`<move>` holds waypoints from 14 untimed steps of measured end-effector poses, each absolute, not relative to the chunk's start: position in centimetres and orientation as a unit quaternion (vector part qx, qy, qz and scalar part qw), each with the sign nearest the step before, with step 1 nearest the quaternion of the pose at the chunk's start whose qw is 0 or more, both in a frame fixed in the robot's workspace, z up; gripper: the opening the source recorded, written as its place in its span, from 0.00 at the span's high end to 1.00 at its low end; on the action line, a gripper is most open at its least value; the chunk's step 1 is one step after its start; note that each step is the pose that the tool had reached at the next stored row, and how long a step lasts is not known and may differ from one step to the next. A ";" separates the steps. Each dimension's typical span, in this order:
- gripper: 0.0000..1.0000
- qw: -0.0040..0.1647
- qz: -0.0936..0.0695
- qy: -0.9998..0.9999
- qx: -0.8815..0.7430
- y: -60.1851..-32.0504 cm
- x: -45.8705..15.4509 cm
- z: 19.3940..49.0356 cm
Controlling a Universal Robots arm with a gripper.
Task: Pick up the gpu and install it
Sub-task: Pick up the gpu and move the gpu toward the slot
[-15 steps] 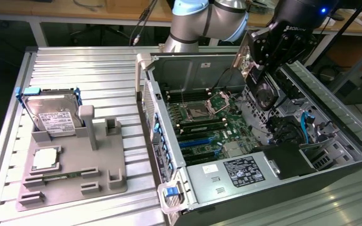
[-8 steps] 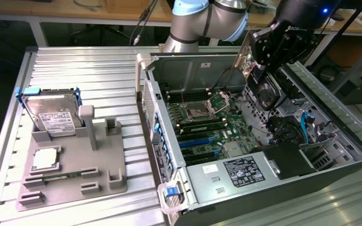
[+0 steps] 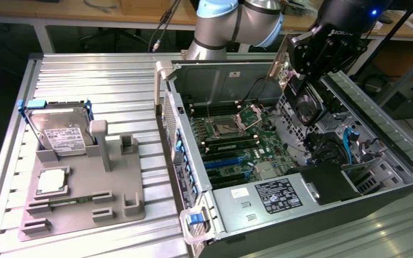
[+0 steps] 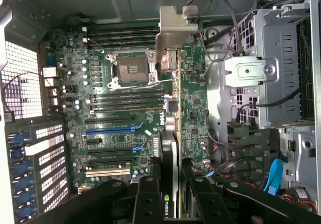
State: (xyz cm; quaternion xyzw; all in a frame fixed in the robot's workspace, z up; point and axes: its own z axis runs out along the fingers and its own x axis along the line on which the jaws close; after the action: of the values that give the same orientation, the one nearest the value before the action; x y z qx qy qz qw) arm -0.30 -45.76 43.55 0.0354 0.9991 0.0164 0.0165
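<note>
The gpu (image 3: 287, 75) hangs over the open computer case (image 3: 378, 161), with my gripper (image 3: 320, 60) shut on it. In the wrist view the gpu (image 4: 193, 108) is seen edge-on: green board, silver bracket at the far end, black cooler between my fingers (image 4: 148, 199). My gripper (image 4: 173, 189) clamps the card from both sides. The card is above the motherboard (image 4: 115, 108), beside the CPU socket (image 4: 130, 68) and off to one side of the blue expansion slots (image 4: 113, 130). It touches no slot.
A grey fixture (image 3: 84, 177) at the exterior view's left holds a silver hard drive (image 3: 63, 134) and a small square CPU chip (image 3: 52, 181). Inside the case are a metal drive cage (image 4: 271, 73), cables and a power supply (image 3: 271, 196).
</note>
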 end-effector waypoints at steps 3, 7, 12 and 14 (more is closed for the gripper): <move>0.73 0.016 0.016 0.999 0.035 -45.8 -0.1 43.5; 0.73 0.016 0.016 0.999 0.035 -45.8 0.2 43.5; 0.73 0.016 0.016 0.999 0.035 -45.8 0.5 43.5; 0.73 0.016 0.016 0.999 0.035 -45.8 0.6 43.5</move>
State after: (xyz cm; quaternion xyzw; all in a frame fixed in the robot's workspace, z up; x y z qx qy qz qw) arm 0.64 -45.76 43.55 0.0354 0.9991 0.0164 0.0165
